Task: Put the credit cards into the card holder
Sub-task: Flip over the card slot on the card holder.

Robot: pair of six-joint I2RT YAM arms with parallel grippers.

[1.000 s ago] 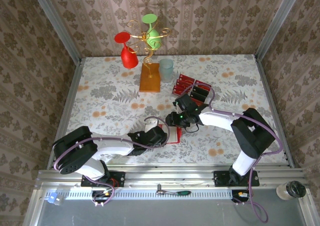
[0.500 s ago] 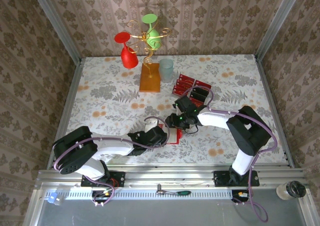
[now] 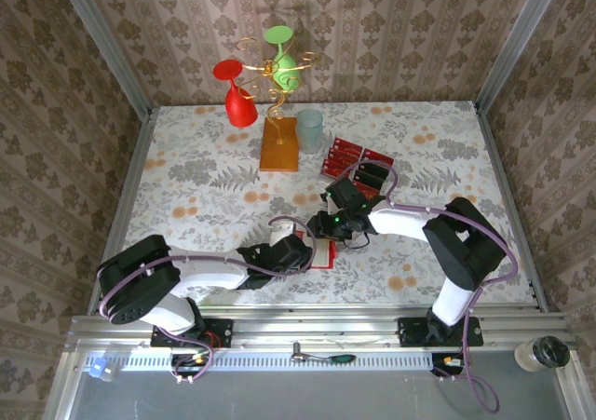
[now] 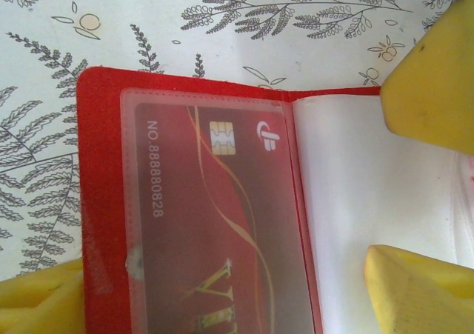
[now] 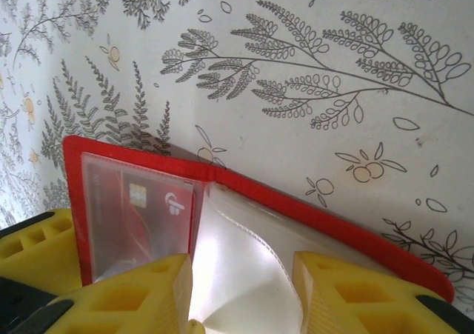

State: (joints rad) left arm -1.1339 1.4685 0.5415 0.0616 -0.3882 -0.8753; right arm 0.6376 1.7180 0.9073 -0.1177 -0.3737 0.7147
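My left gripper, spread wide and empty, pins the wallet flat, I judge. My right gripper, half open, straddles its three-o'clock sleeve, likely to gape it.

The card holder was red with a faintly grainy, leather-like skin. Its clear plastic pockets shone glossy over a smooth red card. The yellow fingers looked matt plastic, the printed tabletop matt.

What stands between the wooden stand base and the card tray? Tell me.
A pale green cup, beside the stand base and left of the tray, top view.
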